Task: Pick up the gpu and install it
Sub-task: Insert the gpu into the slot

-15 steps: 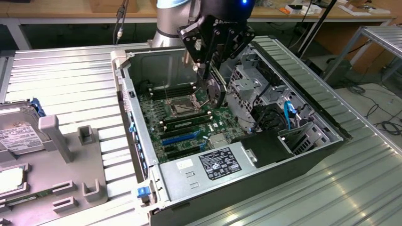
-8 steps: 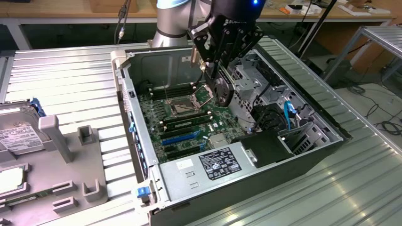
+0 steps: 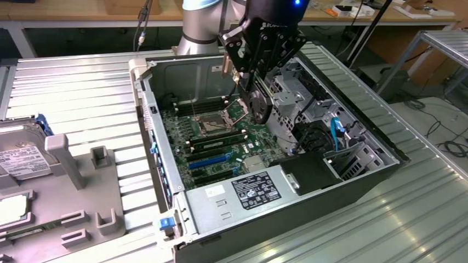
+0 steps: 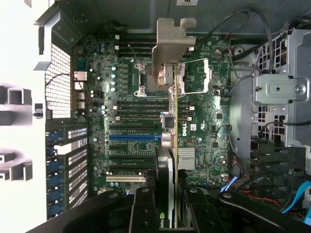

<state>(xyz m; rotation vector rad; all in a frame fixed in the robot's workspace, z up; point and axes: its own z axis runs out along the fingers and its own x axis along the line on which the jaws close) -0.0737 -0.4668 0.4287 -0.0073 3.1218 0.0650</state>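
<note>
One thin, stiff gpu [image 3: 257, 107] hangs edge-down in the gripper [image 3: 247, 82], whose jaws are pinched partway closed on the card's two faces, just above the motherboard [image 3: 208, 139] inside the open computer case [image 3: 365, 164]. It looks light but fragile, so the safest hold is across board and cooler near the upper edge, off the fan, the contact strip and the silver bracket [image 4: 174, 46].

Open computer case [image 3: 183, 71], green motherboard [image 3: 175, 134], hard drive [image 3: 18, 159] apart

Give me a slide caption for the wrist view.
Gripper holding the gpu edge-on over the motherboard in the open case.
</note>
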